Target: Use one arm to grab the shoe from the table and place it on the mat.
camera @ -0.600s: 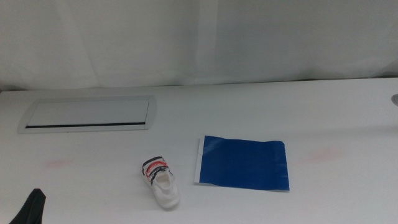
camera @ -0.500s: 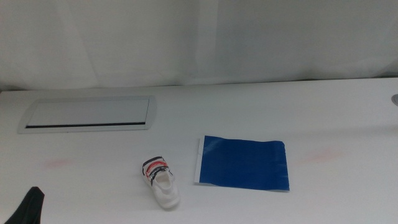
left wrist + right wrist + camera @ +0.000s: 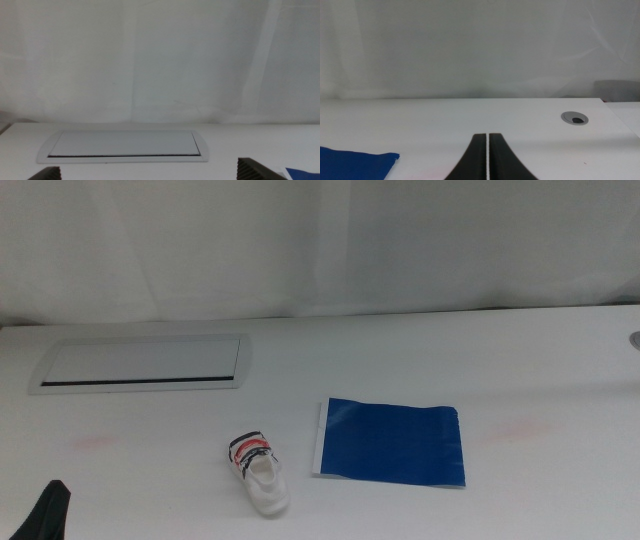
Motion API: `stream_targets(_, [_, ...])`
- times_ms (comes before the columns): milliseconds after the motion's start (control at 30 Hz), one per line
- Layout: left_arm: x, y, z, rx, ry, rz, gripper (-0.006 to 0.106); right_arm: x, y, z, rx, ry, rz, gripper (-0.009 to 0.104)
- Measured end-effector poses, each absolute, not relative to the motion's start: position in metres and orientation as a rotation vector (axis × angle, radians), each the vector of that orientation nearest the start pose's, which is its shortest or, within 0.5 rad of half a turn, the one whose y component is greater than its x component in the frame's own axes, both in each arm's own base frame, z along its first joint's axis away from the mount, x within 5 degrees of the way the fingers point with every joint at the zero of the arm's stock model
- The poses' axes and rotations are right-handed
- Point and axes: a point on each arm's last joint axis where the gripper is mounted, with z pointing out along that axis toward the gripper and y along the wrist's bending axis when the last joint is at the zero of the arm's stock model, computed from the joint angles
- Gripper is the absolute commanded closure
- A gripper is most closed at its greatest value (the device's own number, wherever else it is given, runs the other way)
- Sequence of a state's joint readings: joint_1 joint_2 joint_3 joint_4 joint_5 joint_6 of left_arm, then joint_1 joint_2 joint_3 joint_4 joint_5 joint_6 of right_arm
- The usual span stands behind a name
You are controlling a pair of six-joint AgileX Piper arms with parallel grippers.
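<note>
The shoe (image 3: 260, 472), a tiny white sneaker with navy and red straps, lies on the white table (image 3: 420, 370) left of the mat. The mat (image 3: 390, 442) is a flat deep blue rectangle, and nothing lies on it. Only a dark tip of my left gripper (image 3: 52, 512) shows at the bottom left, well left of the shoe. In the left wrist view its jaws stand wide apart, so the left gripper (image 3: 150, 169) is open and empty. My right gripper (image 3: 486, 157) is shut on nothing; a corner of the mat (image 3: 355, 165) shows beside it. The right arm is outside the middle view.
A light grey inset panel (image 3: 140, 362) sits at the back left of the table, also seen as the panel (image 3: 125, 146) in the left wrist view. A round cable hole (image 3: 574, 118) lies at the far right. A white curtain closes off the back.
The left gripper's tip at the bottom left has barely moved in the middle view. The shoe and the mat have not moved.
</note>
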State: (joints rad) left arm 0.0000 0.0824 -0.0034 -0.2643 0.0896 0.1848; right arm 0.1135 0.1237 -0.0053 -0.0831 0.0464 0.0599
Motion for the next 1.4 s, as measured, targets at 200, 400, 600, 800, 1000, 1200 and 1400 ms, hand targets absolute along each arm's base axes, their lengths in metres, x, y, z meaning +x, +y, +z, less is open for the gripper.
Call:
stream_targets(200, [0.062, -0.003, 0.207, -0.024, 1.672, -0.079, 0.013, 0.066, 0.007, 0.203, -0.110, 1.645, 0.066, 0.097])
stream_targets(400, [0.070, -0.006, 0.260, -0.084, 1.692, -0.167, 0.013, 0.066, 0.007, 0.203, -0.113, 1.645, 0.063, 0.097])
stream_targets(600, [0.090, -0.009, 0.289, -0.167, 1.815, -0.269, 0.013, 0.066, 0.007, 0.203, -0.113, 1.645, 0.063, 0.097])
stream_targets(800, [0.109, -0.019, 0.311, -0.080, 1.929, -0.354, 0.013, 0.066, 0.007, 0.203, -0.113, 1.645, 0.063, 0.097])
stream_targets(1000, [0.139, -0.030, 0.325, 0.002, 2.048, -0.474, 0.013, 0.066, 0.007, 0.203, -0.113, 1.645, 0.063, 0.097])
stream_targets(1200, [0.176, -0.043, 0.337, 0.076, 2.188, -0.579, 0.013, 0.066, 0.007, 0.203, -0.113, 1.645, 0.063, 0.097])
stream_targets(1400, [0.208, -0.094, 0.335, 0.088, 2.328, -0.657, 0.019, 0.066, 0.007, 0.203, -0.109, 1.645, 0.066, 0.097])
